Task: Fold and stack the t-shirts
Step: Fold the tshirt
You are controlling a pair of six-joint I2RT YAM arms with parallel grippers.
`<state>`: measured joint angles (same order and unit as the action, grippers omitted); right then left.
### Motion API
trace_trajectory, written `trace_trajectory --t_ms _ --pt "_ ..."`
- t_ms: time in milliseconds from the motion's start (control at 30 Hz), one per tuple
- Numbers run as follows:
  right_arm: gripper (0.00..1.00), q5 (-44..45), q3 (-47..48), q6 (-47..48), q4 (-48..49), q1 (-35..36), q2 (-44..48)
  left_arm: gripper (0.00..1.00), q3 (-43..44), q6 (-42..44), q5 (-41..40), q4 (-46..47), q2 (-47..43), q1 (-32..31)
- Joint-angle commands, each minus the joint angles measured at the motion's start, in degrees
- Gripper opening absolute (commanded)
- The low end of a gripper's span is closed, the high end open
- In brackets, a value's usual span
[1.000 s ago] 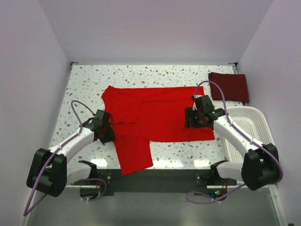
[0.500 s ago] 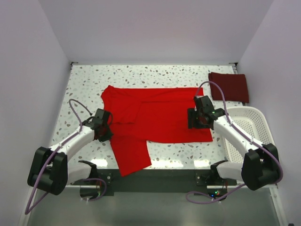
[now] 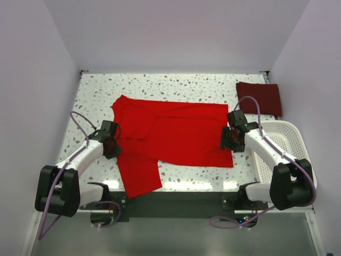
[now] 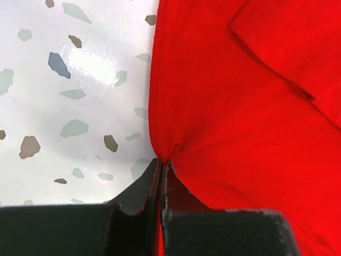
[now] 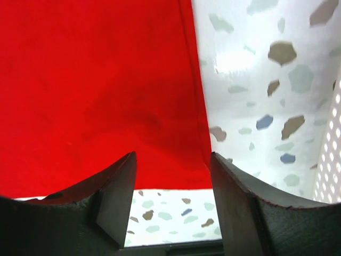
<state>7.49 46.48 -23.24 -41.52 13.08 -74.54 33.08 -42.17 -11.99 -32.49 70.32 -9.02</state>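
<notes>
Top external: bright red t-shirt (image 3: 176, 133) spread wide, partly folded.

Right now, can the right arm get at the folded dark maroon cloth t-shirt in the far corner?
Probably yes. Its open tool holds nothing, and only bare speckled table lies between it and the folded dark maroon t-shirt; the white slatted plastic basket sits aside.

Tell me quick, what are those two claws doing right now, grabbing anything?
Left gripper: closed, pinching the edge of the bright red shirt.
Right gripper: open, holding nothing.
</notes>
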Motion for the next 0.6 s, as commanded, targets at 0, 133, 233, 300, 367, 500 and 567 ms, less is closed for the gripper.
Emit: trace_trajectory --t_ms 0,133,233,300,367,500,567 --pt "0.59 -1.16 -2.00 -3.73 -4.88 -1.73 1.33 0.00 1.64 1.74 -0.67 0.41 0.08 0.40" --pt "0.55 -0.64 -2.36 -4.00 -8.05 -2.71 2.30 0.00 1.55 2.09 0.21 1.02 -0.19 0.49" --pt "0.51 -0.10 -2.09 -5.75 -9.54 -2.89 3.00 0.00 1.46 2.18 0.47 1.02 -0.54 0.49" --pt "0.49 -0.37 -2.62 -7.16 -9.55 -2.97 3.44 0.00 1.37 2.18 0.56 1.11 -1.07 0.49" --pt "0.48 0.59 -2.71 -8.21 -9.72 -2.97 3.18 0.00 1.46 2.18 0.65 1.20 -1.42 0.49" --pt "0.45 1.04 -3.24 -9.54 -9.63 -3.59 1.60 0.00 1.37 2.36 0.91 1.38 -1.77 0.49" --pt "0.44 0.52 -3.15 -9.89 -9.90 -3.76 0.28 0.00 1.37 2.36 1.00 1.46 -1.86 0.49"
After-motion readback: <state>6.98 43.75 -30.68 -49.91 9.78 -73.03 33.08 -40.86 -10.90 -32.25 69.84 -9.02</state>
